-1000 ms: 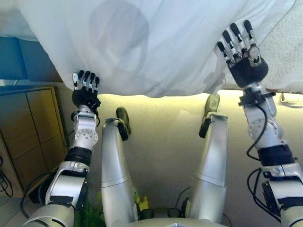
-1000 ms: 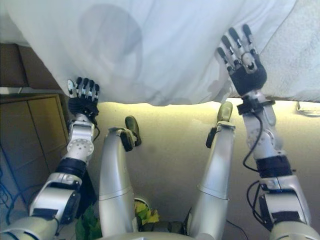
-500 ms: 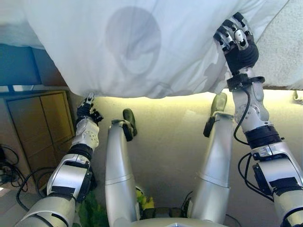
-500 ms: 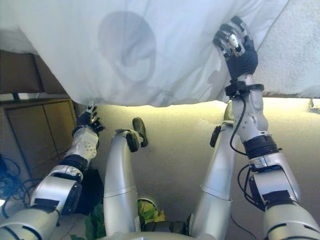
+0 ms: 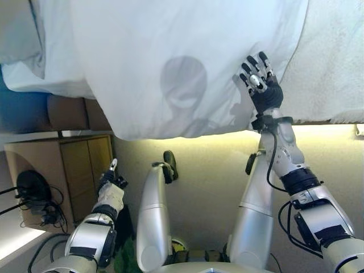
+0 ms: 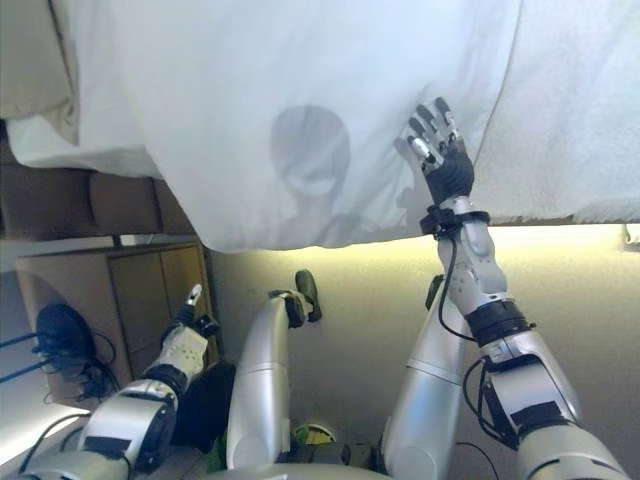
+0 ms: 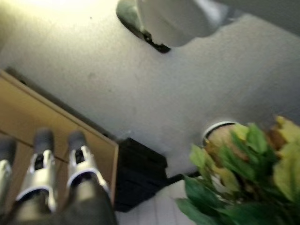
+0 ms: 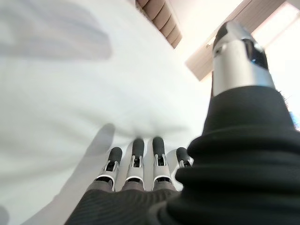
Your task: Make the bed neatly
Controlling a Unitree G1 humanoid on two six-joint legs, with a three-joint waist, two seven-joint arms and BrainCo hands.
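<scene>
A white duvet [image 5: 170,51] lies over the bed and hangs down past its near edge. My right hand [image 5: 261,91] rests flat on it near the hanging edge, open, with the fingers spread and straight. The right wrist view shows those fingers [image 8: 136,168] lying on the white cloth [image 8: 70,93]. My left hand [image 5: 111,181] is in the air near a wooden cabinet, out past the duvet's edge and touching nothing. Its fingers [image 7: 44,183] are straight and hold nothing. To the right of the duvet lies a textured off-white bed surface [image 5: 335,57].
A wooden cabinet [image 5: 85,165] stands at the left below the bed edge, with cables and a round dark object [image 5: 31,187] beside it. A padded headboard [image 5: 62,111] and a pillow [image 5: 17,28] show at upper left. A potted plant [image 7: 243,173] and a black box [image 7: 140,168] sit on the floor.
The camera has shifted. My left hand moved away from the duvet's edge to near the cabinet. My right hand curled on the duvet, then spread open again.
</scene>
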